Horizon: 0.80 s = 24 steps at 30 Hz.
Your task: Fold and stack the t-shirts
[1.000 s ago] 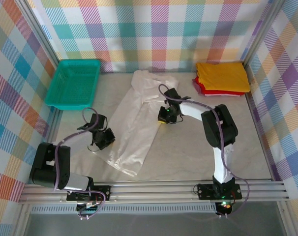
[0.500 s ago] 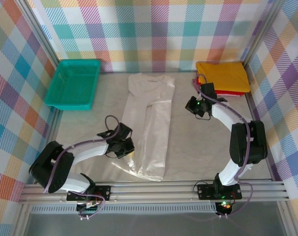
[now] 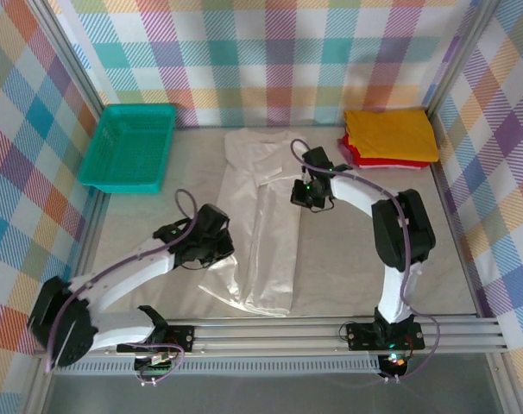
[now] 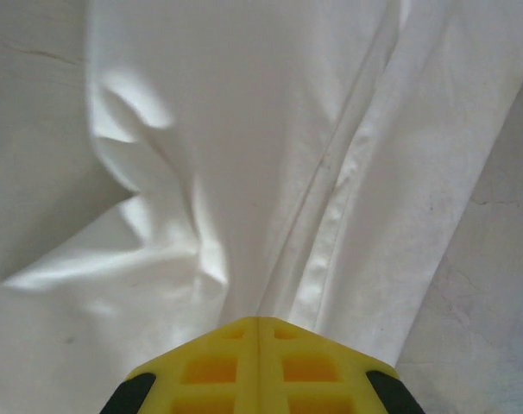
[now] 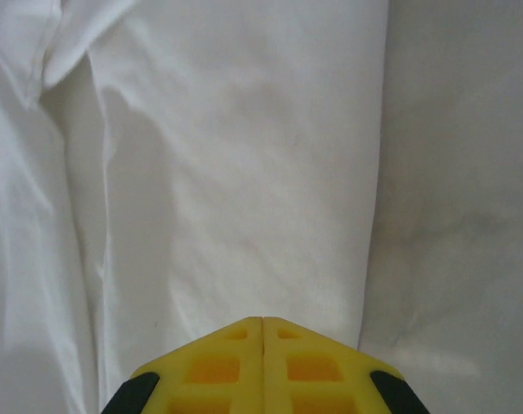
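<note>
The white t-shirt [image 3: 263, 216] lies as a long narrow strip down the middle of the table, folded lengthwise. My left gripper [image 3: 211, 247] is at the strip's lower left edge. In the left wrist view its yellow jaws [image 4: 259, 318] are shut, and the folds of the white cloth [image 4: 244, 129] run together into the tips. My right gripper [image 3: 306, 191] is at the strip's upper right edge. Its jaws [image 5: 262, 319] are shut over flat white cloth [image 5: 244, 172], with no cloth visibly between them. The mustard-yellow t-shirt [image 3: 391, 131] lies folded on the red one [image 3: 355, 155] at the back right.
A teal mesh basket [image 3: 128, 147] stands at the back left. Plaid walls close in the table on three sides. Bare grey tabletop [image 3: 374, 250] lies right of the white strip, and more [image 3: 141, 216] lies left of it. An aluminium rail [image 3: 330, 326] runs along the near edge.
The white t-shirt went from a slanted lie to a straight one. My right gripper swung out to the right, then came back onto the shirt's right edge. My left gripper moved in to its left edge.
</note>
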Each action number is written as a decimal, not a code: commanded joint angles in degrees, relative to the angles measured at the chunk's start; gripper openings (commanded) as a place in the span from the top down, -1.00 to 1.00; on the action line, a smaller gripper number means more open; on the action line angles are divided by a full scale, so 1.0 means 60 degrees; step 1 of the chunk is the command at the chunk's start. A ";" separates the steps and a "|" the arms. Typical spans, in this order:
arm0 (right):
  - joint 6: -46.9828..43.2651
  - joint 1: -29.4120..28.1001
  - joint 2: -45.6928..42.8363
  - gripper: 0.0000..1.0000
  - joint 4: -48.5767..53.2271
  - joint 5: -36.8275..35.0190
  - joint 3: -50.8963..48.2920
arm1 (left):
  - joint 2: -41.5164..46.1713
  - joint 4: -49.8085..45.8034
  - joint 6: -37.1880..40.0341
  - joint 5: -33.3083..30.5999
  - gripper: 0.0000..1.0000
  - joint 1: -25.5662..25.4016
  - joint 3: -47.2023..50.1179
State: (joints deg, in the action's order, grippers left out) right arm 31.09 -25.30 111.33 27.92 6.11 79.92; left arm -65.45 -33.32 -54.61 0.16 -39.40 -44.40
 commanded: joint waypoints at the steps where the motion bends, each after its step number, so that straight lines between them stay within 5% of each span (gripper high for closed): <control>1: -0.0339 -0.0156 0.0759 1.00 0.1051 -0.1098 0.1000 | 0.0435 -0.0787 0.0184 -0.0475 1.00 0.0606 0.0587; 13: -0.0357 0.0070 0.4860 1.00 0.3139 -0.1685 0.5944 | -0.2741 0.1841 0.2000 -0.0592 1.00 0.2192 -0.0789; 21: 0.0001 0.0615 0.7708 1.00 0.5193 -0.1619 1.1133 | -0.7170 0.1869 0.3669 -0.0011 1.00 0.3129 -0.4986; 24: 0.0090 0.0785 0.8045 1.00 0.4992 -0.1503 1.1834 | -0.8590 0.1470 0.4008 -0.0091 1.00 0.3231 -0.6611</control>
State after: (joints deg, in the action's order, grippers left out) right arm 30.35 -22.09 155.98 52.47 -1.91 148.83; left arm -112.27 -22.33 -34.98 -1.32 -20.73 -78.22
